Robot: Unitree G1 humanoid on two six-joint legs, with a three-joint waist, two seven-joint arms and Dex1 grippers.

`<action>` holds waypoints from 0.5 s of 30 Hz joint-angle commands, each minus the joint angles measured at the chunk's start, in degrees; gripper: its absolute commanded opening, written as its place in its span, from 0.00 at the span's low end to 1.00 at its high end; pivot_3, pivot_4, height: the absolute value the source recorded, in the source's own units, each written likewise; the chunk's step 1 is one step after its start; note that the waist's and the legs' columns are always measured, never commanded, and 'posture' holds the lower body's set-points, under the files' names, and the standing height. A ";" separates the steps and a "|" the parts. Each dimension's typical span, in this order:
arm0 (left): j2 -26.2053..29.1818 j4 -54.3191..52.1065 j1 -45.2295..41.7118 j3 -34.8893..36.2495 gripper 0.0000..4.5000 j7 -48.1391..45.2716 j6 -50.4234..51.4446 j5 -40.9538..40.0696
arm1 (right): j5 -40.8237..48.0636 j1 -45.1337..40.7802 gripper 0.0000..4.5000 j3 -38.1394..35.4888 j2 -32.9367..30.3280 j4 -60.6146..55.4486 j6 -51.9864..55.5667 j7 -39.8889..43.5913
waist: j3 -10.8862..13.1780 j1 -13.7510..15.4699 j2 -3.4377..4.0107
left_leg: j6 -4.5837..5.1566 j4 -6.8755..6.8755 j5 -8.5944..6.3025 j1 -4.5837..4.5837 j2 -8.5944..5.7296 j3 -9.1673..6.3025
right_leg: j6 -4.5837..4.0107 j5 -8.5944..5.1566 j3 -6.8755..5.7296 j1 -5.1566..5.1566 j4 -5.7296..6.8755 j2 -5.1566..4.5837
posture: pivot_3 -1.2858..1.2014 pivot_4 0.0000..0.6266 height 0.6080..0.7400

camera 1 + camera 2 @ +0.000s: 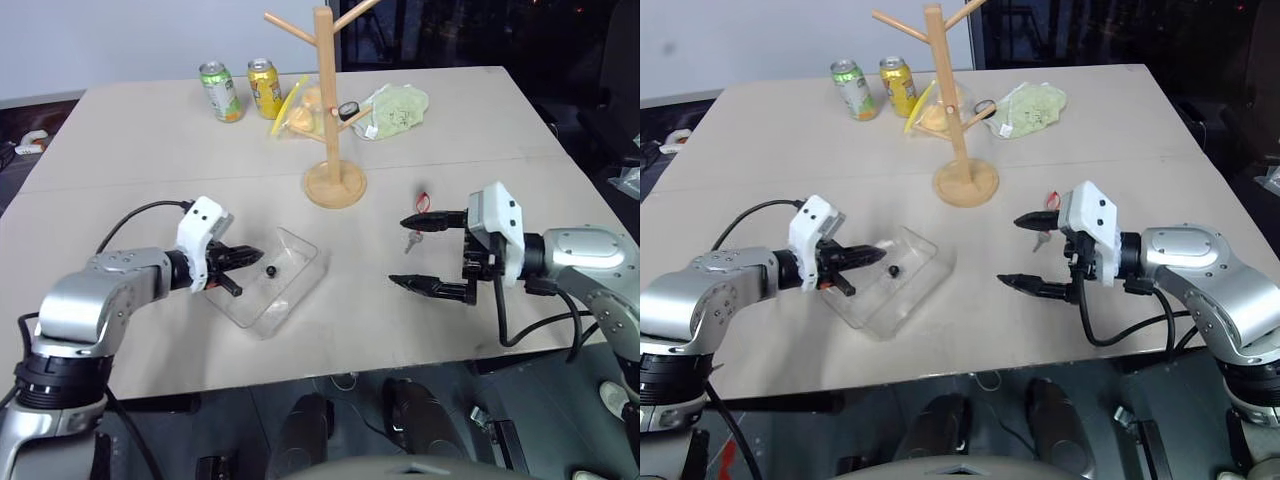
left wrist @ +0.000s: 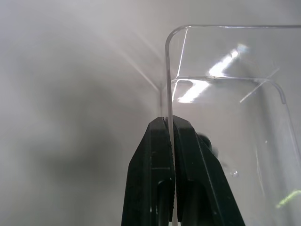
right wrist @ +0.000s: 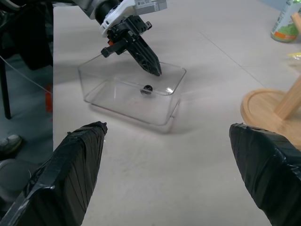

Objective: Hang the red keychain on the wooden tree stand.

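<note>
We locate the red keychain (image 1: 421,199) on the table (image 1: 150,150), at about 4 o'clock from the base of the wooden tree stand (image 1: 330,120) and apart from it. The upper finger of the right gripper (image 1: 427,254) crosses in front of it, so we see only the red top and a silver piece (image 1: 411,240) below. Its long axis appears to run toward the near table edge; we cannot make out its finer shape.

At about 8 o'clock from the stand base lies 1 clear plastic box (image 1: 268,281), holding 1 small dark round object (image 1: 270,271).

The left gripper (image 2: 170,123) is clamped on the box wall, 1 finger on either side. The right gripper stands wide apart and empty.

Behind the stand are 2 cans (image 1: 241,90), yellow packaging (image 1: 297,108) and a pale green bag (image 1: 395,110). A small round dial (image 1: 347,110) lies on the table there too.
</note>
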 commanded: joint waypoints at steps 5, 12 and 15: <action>4.75 6.28 -2.91 6.51 0.01 2.02 -3.30 3.71 | 0.99 -3.04 1.00 -0.39 1.33 0.69 -0.62 0.29 | 0.00 0.10 0.00 | 0.00 -0.01 0.00 -0.05 -0.05 -0.02 | -0.16 0.10 -0.02 -0.01 -0.04 -0.07 | 0.52 0.24 1.00; 4.15 23.18 -11.67 9.49 0.01 13.65 -10.20 11.76 | 2.82 -6.82 1.00 -0.46 4.08 1.24 -0.26 -0.07 | 0.00 0.13 -0.01 | 0.00 0.00 0.00 -0.05 -0.07 -0.08 | -0.18 0.11 -0.07 -0.01 -0.03 -0.07 | 0.52 0.24 1.00; 2.64 32.62 -17.03 11.65 0.01 21.88 -13.61 14.70 | 3.51 -8.70 1.00 -0.06 5.25 1.27 0.45 -0.61 | -0.02 0.09 -0.05 | 0.00 0.00 0.00 -0.05 -0.08 -0.10 | -0.20 0.13 -0.09 -0.01 -0.02 -0.09 | 0.52 0.24 1.00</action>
